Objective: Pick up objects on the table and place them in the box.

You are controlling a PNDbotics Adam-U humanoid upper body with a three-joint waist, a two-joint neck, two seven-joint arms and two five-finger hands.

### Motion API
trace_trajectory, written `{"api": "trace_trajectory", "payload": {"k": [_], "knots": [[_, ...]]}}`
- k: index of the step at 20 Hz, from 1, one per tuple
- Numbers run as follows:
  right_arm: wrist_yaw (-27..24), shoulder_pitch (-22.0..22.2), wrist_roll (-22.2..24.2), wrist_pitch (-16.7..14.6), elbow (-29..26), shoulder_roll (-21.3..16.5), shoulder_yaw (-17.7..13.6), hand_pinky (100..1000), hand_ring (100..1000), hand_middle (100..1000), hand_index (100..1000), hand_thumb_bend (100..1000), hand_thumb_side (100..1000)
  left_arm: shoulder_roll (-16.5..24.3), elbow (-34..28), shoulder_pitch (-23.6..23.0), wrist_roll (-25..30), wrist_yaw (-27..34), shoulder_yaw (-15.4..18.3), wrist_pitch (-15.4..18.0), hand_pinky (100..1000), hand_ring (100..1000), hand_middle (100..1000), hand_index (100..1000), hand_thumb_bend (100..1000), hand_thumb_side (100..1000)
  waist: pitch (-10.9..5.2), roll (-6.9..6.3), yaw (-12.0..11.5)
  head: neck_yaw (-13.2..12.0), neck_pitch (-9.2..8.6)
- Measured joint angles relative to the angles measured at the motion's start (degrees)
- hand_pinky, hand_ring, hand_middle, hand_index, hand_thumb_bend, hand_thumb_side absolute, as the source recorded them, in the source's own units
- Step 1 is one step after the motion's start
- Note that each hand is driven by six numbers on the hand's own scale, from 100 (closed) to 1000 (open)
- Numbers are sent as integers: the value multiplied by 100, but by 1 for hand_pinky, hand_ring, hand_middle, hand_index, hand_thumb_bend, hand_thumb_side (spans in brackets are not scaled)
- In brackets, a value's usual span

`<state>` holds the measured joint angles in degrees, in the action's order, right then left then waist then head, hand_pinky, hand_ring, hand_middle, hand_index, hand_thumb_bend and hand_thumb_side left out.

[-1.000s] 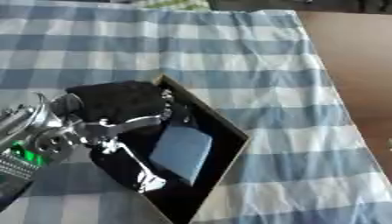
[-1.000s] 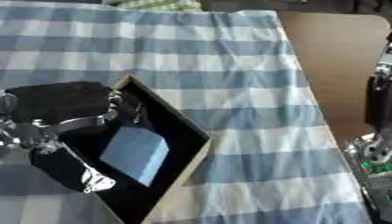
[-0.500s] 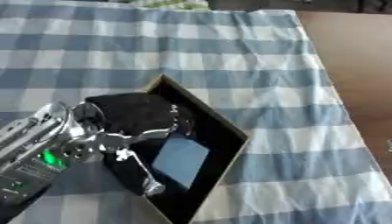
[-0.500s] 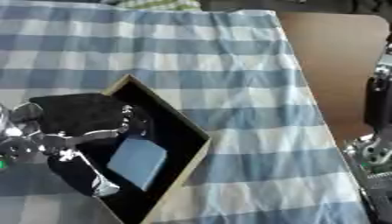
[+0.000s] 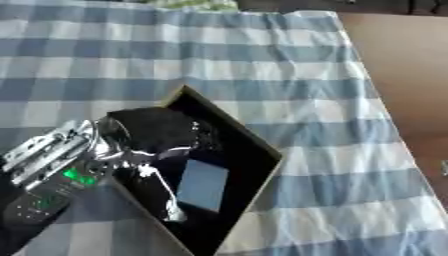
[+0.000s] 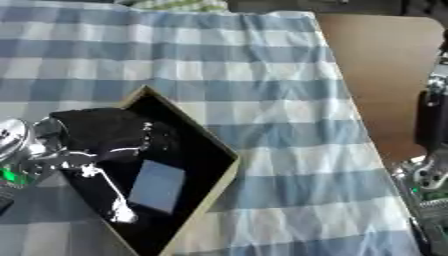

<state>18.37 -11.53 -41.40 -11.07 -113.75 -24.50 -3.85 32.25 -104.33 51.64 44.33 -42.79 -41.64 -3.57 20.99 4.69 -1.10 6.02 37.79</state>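
At lower left of the frame:
Left hand (image 5: 153, 142): fingers curled over the box's left part, grasp unclear.
Box (image 5: 262, 145): dark, tan-rimmed, lying askew at lower centre on the checked cloth (image 5: 262, 65).
Inside the box: a grey-blue flat object (image 5: 203, 185).
Right hand (image 6: 433, 125): right edge, fingers unclear.

The cloth (image 5: 219, 60) on the table is checked in blue and white, and the bare table (image 5: 398, 75) beyond its edge is brown. The box (image 5: 267, 165) has tan cardboard walls and a black inside. In it, just beside the silver and black fingers (image 5: 162, 195) of the left hand (image 5: 131, 155), lies a grey-blue rectangle (image 5: 203, 185); above them sits a black mass (image 5: 157, 130). A green light (image 5: 77, 176) glows on the arm behind them.
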Motion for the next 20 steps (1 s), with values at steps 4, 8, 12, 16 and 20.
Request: {"api": "trace_trajectory", "payload": {"k": [4, 8, 12, 16, 20], "knots": [[0, 4, -3, 2, 0, 0, -2, 766, 824, 738, 872, 100, 902, 16, -321, -17, -119, 44, 211, -63, 741, 821, 853, 875, 623, 530, 0, 1, -22, 19, 0], [0, 20, -16, 9, 0, 0, -6, 766, 824, 738, 872, 100, 898, 167, -809, -17, -379, 346, 515, -185, 701, 790, 825, 844, 534, 518, -1, -2, -47, 43, 1], [5, 26, -40, 6, 0, 0, -37, 767, 824, 739, 871, 100, 892, 321, -918, -69, -993, 841, 876, -90, 668, 764, 803, 817, 469, 518, -1, -1, -85, 92, 13], [18, 22, -54, -7, 0, -2, -43, 767, 824, 739, 871, 100, 882, 531, -931, -304, -1674, 1433, 1279, 2, 652, 749, 790, 796, 411, 552, -3, 4, -106, 133, 41], [33, -12, -83, -55, 0, -9, -74, 769, 824, 740, 870, 100, 870, 697, -944, -876, -2475, 2060, 1933, 93, 646, 740, 787, 791, 409, 635, -2, 42, -166, 167, 41]]}}
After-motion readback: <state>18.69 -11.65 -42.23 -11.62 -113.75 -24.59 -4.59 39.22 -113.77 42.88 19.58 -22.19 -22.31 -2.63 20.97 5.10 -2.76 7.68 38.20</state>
